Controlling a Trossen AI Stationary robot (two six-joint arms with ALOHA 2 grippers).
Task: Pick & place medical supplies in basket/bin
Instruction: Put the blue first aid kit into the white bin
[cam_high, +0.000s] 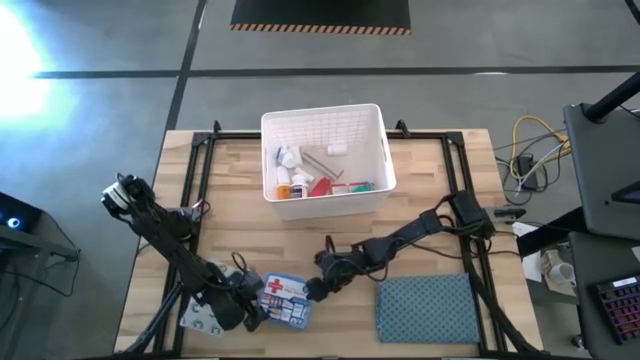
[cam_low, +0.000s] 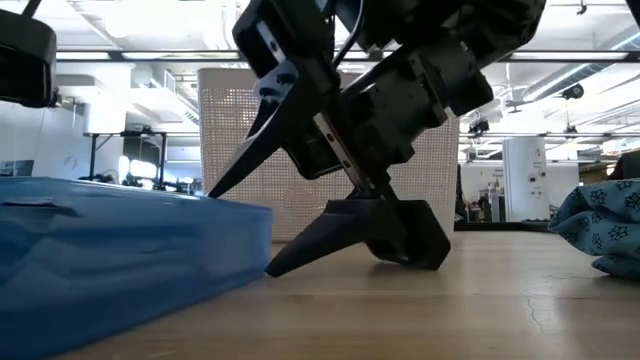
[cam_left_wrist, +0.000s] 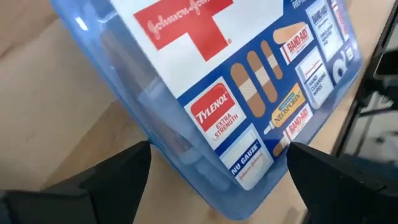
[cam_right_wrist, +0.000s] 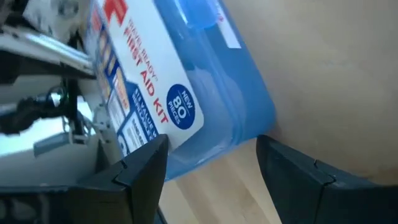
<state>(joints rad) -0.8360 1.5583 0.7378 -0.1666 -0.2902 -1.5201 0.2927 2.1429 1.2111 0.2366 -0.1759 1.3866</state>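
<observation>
The blue first-aid box (cam_high: 285, 298) with its red cross lies flat near the table's near edge. My left gripper (cam_high: 250, 300) is open at its left end, and in the left wrist view (cam_left_wrist: 217, 180) a box corner (cam_left_wrist: 249, 193) sits between the fingers. My right gripper (cam_high: 315, 288) is open at the box's right end (cam_low: 240, 230), fingers astride a corner (cam_right_wrist: 249, 130). The white gridded basket (cam_high: 325, 112) stands at the far middle, with pill bottles and small packs (cam_high: 310, 175) inside. A white patterned packet (cam_high: 200, 320) lies under my left arm. My left gripper has its fingers on either side of the box's corner; I cannot tell whether they touch it. My right gripper comes slanting down from the table's right. Its upper fingertip (cam_low: 215, 188) is at the box lid's right edge (cam_low: 200, 196). Its lower finger (cam_low: 300, 255) lies on the table beside the box's bottom edge. Whether either touches the box, I cannot tell.
A blue-grey patterned cloth (cam_high: 425, 305) lies at the near right and shows at the right in the low view (cam_low: 605, 225). Bare wood lies between the box and the basket. A black frame rail (cam_high: 200, 150) runs around the tabletop.
</observation>
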